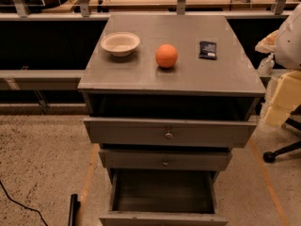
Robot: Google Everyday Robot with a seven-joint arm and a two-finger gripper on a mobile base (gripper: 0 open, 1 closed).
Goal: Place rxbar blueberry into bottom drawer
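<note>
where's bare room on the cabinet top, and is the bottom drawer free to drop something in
Bare: the front strip of the cabinet top, ahead of the bowl, orange ball and rxbar blueberry; also the open bottom drawer, nothing inside. Gaps between the three are narrower. The gripper sits off the right edge.

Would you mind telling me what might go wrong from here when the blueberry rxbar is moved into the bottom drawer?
The rxbar blueberry lies flat on the cabinet top, so a grasp may slip off it. The orange ball sits near it and might be nudged into rolling. Two upper drawers jut out above the open bottom drawer, so an early release may land on them. The pincer is raised off the right edge, fairly close to the bar.
</note>
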